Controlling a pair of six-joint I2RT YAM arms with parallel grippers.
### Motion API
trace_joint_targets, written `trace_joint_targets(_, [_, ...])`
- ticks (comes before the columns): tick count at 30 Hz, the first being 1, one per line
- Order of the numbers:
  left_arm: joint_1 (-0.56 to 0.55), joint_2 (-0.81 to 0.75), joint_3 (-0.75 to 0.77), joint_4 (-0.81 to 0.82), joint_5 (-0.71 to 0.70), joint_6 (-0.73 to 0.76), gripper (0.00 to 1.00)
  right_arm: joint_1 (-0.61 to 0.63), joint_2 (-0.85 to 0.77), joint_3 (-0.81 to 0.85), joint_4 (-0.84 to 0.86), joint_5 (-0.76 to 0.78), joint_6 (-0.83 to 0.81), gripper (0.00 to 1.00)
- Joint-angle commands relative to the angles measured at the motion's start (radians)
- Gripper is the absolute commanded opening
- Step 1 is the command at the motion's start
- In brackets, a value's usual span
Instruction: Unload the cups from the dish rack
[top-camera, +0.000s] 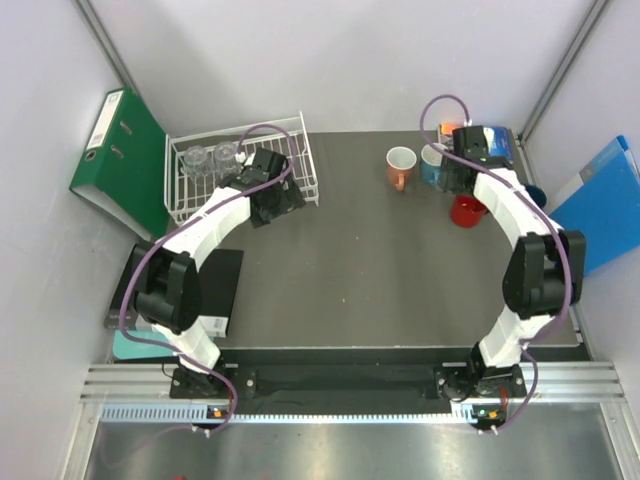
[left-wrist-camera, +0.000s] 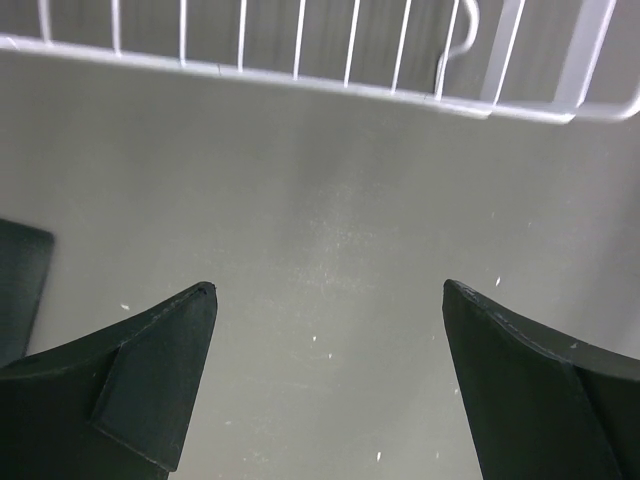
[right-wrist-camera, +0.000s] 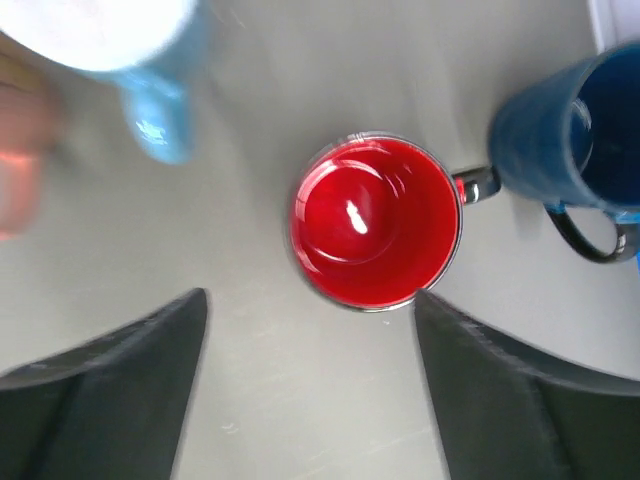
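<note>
— How is the left claw (left-wrist-camera: 325, 290) seen?
— In its wrist view it is spread wide with nothing pinched, over bare counter (left-wrist-camera: 320, 200) just beside the dish rack (left-wrist-camera: 300, 75). The glass tumblers (top-camera: 195, 158) in the rack's far-left part are shown only from above.
— And the right claw (right-wrist-camera: 310, 297)?
— It is also spread and empty, with the red mug (right-wrist-camera: 375, 222) just ahead of it. A dark blue mug (right-wrist-camera: 560, 130) is set beside that, and a light blue mug (right-wrist-camera: 130, 50) is blurred. The orange mug (top-camera: 401, 166) is seen whole only from above, where the arm partly hides the others.
</note>
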Motion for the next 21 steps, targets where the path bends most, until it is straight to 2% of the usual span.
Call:
trace_joint_targets(1, [0.0, 0.002, 0.11, -0.004, -0.113, 0.041, 0.99, 0.049, -0.213, 0.049, 0.124, -0.1, 0.064, 0.88])
trace_joint_targets(3, [0.009, 0.02, 0.179, -0.024, -0.176, 0.041, 0.99, 0.076, -0.249, 0.067, 0.15, -0.131, 0.076, 0.93])
trace_joint_targets(8, [0.107, 0.149, 0.386, -0.064, -0.182, 0.033, 0.99, 0.168, -0.324, 0.099, 0.216, -0.257, 0.105, 0.93])
trace_joint_targets(12, [0.205, 0.221, 0.448, 0.006, -0.243, 0.055, 0.99, 0.25, -0.372, 0.064, 0.239, -0.283, 0.104, 0.93])
trace_joint_targets(16, [0.226, 0.281, 0.5, 0.127, -0.343, 0.221, 0.99, 0.317, -0.407, -0.031, 0.261, -0.303, 0.115, 0.93])
trace_joint_targets(19, [0.23, 0.368, 0.61, 0.109, -0.369, 0.294, 0.99, 0.351, -0.436, -0.097, 0.282, -0.323, 0.133, 0.93])
trace_joint_targets(21, [0.235, 0.404, 0.626, 0.124, -0.36, 0.312, 0.99, 0.365, -0.454, -0.122, 0.3, -0.338, 0.144, 0.93])
